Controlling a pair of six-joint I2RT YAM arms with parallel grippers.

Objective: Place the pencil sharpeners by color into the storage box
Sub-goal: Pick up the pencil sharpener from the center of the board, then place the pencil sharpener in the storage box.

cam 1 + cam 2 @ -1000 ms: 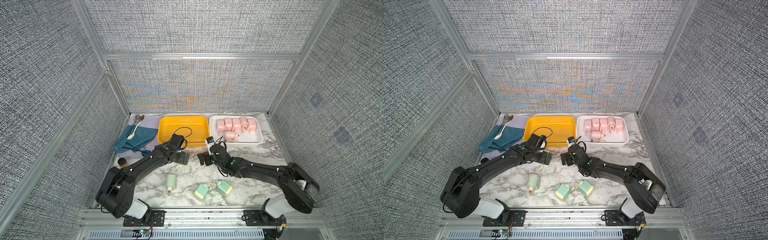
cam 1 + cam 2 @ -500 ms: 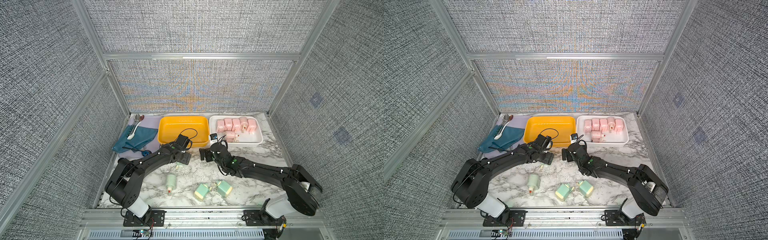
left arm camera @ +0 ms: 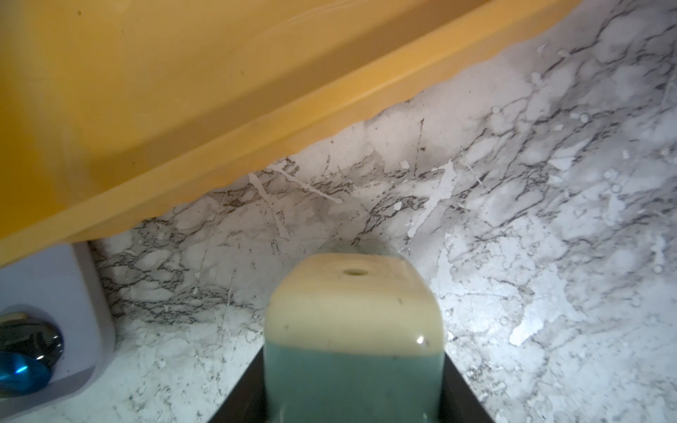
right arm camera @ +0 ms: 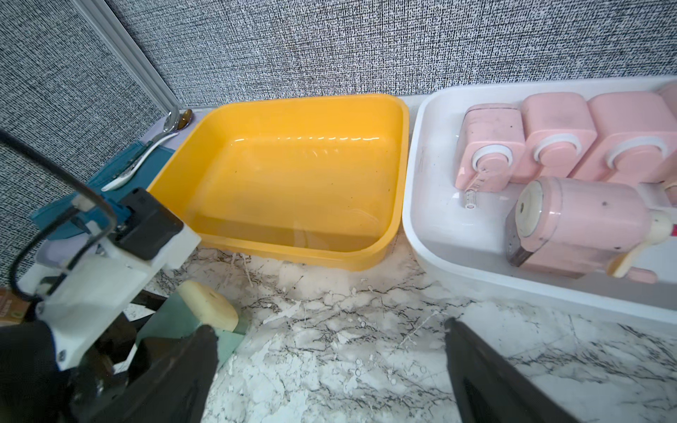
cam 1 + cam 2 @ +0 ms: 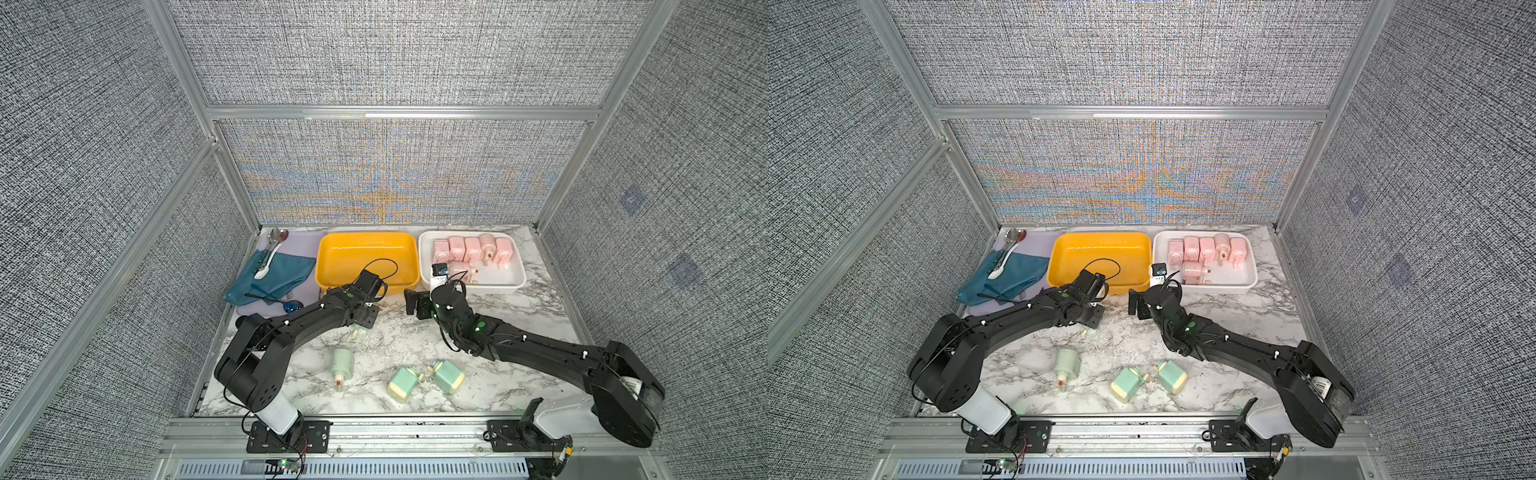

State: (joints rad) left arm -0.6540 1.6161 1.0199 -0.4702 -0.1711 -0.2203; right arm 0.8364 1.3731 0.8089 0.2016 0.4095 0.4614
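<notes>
**Top views.** In both top views, the left gripper (image 5: 362, 321) sits at frame centre, just below the yellow tray (image 5: 365, 237). Its jaws are clamped on a green pencil sharpener (image 5: 359, 331), one end of which shows under the gripper. The right gripper (image 5: 417, 304) stands just to the right of it, near the lower left corner of the white tray (image 5: 515, 283). Its jaws are spread wide and hold nothing. Six pink sharpeners (image 5: 471, 249) lie in the white tray at upper right. Three loose green sharpeners (image 5: 404, 382) lie on the marble table (image 5: 519, 307) at lower centre.

**Left wrist view.** The green pencil sharpener sits between two dark fingers (image 3: 238, 403). Its cream end faces the yellow tray wall. Whether it touches the table cannot be determined.

**Right wrist view.** The right gripper's fingers stand far apart, with bare marble between them. The yellow tray is empty.
</notes>
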